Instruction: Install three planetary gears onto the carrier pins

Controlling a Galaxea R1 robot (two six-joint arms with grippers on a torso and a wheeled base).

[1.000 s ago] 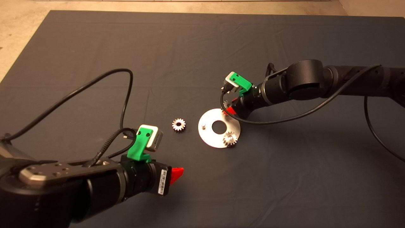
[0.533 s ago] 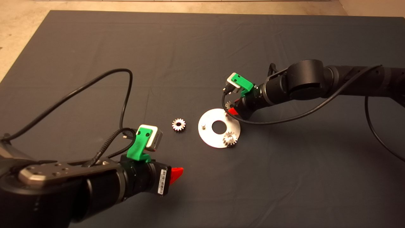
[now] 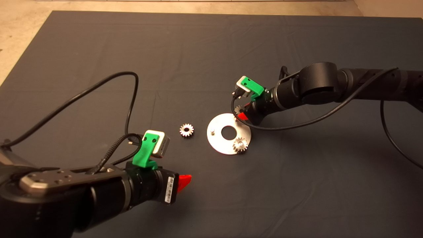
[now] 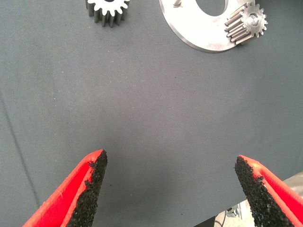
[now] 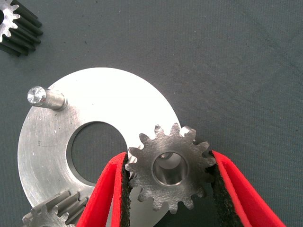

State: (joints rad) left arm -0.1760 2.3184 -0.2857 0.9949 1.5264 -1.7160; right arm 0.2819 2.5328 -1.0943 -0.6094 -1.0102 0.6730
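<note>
One planetary gear [image 3: 240, 144] already sits on its pin on the carrier disc [image 3: 218, 145]; the right claw [image 5: 168, 189] pinches a second gear [image 5: 169, 168] over the far pin, not seated as far as I can tell. Third gear [image 3: 186, 130] lies loose on the desk [image 3: 211, 49] beside the disc, near the one bare pin [image 5: 45, 98]; left claw [image 4: 170, 189] hangs wide and empty near that gear.

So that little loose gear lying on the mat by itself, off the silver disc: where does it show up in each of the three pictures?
Head view: the loose gear lies on the mat just left of the disc.
Left wrist view: loose gear at the upper edge, partly cut off, beside the disc.
Right wrist view: loose gear in the upper-left corner, partly cut off.
Shared landmark: the disc, next to it everywhere.
</note>
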